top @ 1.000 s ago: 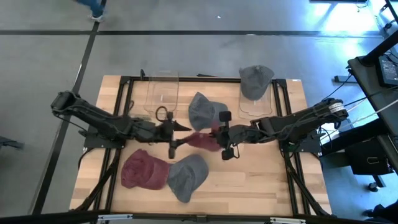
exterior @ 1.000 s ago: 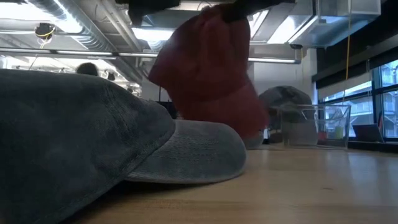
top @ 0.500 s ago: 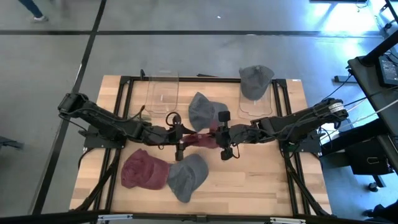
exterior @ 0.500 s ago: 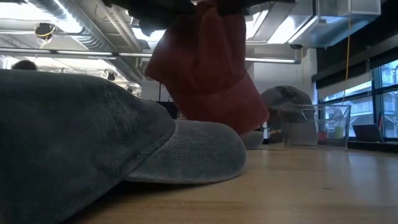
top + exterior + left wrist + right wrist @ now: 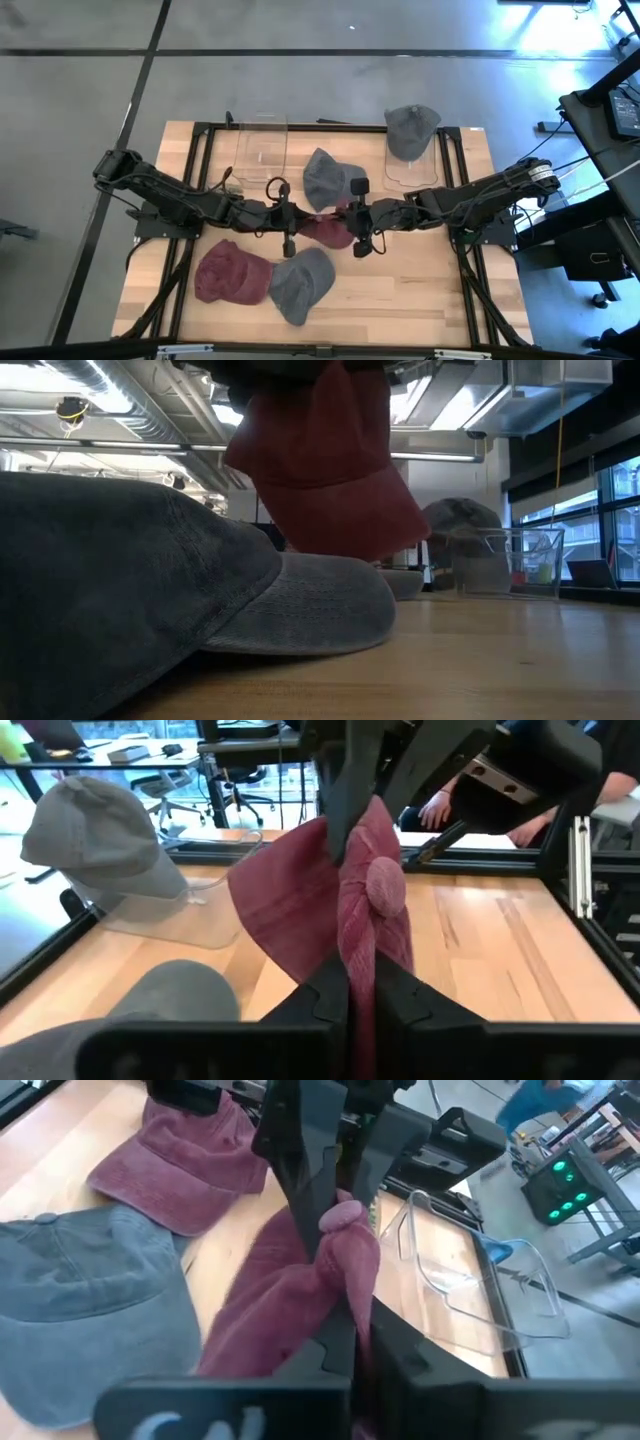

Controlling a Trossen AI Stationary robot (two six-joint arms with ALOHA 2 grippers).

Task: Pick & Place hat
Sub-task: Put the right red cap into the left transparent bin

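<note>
A dark red hat (image 5: 325,226) hangs between my two grippers above the middle of the table; in the low view (image 5: 322,465) it hangs clear over a grey hat's brim (image 5: 310,605). My left gripper (image 5: 291,225) is shut on it from the table's left, and my right gripper (image 5: 354,224) from the right. The hat's top button (image 5: 385,885) shows between the two grippers. A second red hat (image 5: 230,276) and a grey hat (image 5: 300,284) lie on the near part of the table. Another grey hat (image 5: 325,180) lies behind the grippers. My left gripper pinches bunched crown cloth (image 5: 358,955) of the red hat between its two fingers, just short of the top button. The fingers come level from the table's left. The cloth is gathered in a fold, and the hat is clear of the table. My right gripper pinches gathered crown cloth (image 5: 350,1295) of the red hat between its two fingers, on the other side of the button (image 5: 345,1215). The fingers come level from the table's right. The rest of the hat hangs below the fingers, clear of the table.
A grey hat (image 5: 411,128) sits on a clear stand (image 5: 410,172) at the far right; a second clear stand (image 5: 262,150) is at the far left. Black frame rails (image 5: 196,180) run along the table's sides. Bare wood (image 5: 410,290) lies at the near right.
My left gripper has gone toward the table's right, up to the red hat that my right gripper holds, and now has it too. The hat has stayed off the table; in the low view its hanging part has risen a little and spread wider.
</note>
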